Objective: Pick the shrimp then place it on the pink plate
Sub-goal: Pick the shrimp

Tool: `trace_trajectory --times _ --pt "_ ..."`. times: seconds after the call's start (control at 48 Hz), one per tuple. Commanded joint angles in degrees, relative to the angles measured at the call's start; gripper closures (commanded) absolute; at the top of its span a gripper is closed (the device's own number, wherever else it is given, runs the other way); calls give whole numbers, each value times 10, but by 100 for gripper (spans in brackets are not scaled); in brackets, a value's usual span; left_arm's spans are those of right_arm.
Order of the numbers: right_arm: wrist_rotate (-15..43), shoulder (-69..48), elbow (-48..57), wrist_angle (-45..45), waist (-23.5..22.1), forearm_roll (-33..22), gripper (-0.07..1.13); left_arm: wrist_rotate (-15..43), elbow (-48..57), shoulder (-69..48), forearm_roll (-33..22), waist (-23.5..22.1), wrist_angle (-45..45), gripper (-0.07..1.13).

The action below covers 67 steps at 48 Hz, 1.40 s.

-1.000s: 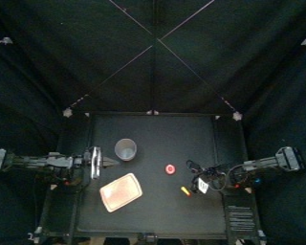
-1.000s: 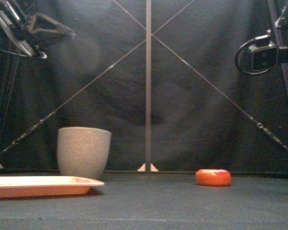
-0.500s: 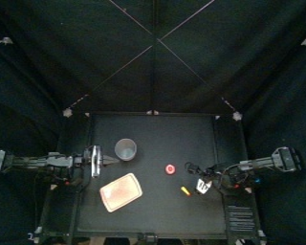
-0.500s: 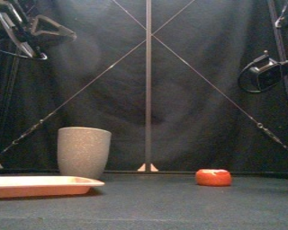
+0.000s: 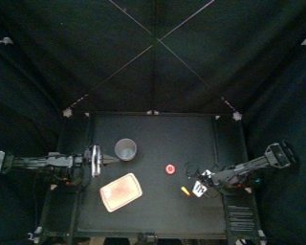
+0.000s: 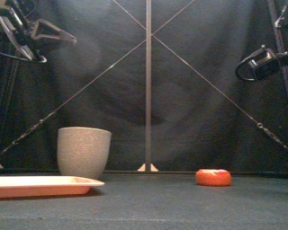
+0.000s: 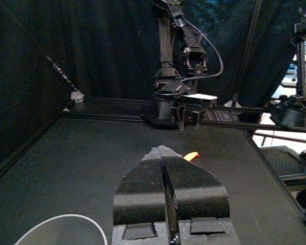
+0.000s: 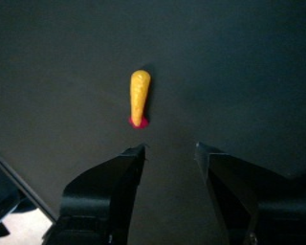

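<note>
The right hand [image 8: 170, 148] hangs open above the shrimp [image 8: 139, 98], which lies ungrasped on the tabletop [image 5: 156, 144], well apart from the pink plate [image 5: 121, 193]; pickup and placing are left; the left hand [image 7: 170, 158] rests closed

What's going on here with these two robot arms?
The right gripper is poised over the shrimp with its jaws open, not touching it. The shrimp lies on the table toward the front right. The pink plate sits at the front left with nothing on it. The grey cup stands behind it, and a small red toy lies near the middle. The left gripper rests shut at the table's left side.
</note>
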Motion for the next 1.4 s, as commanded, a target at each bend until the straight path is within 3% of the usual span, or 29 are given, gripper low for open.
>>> trace_trajectory --times 0.021,0.229,1.0,1.396 --pt "54 18 -11 -38 23 -49 22 0 -8 3 -1 2 -3 102" --pt "142 90 -18 -85 46 -122 22 0 -4 3 -1 2 -3 102" --pt "149 189 -20 -153 28 -143 23 -1 11 3 -1 2 -3 102" --pt "147 194 -25 -156 19 -148 49 -2 15 2 -1 1 -3 102"
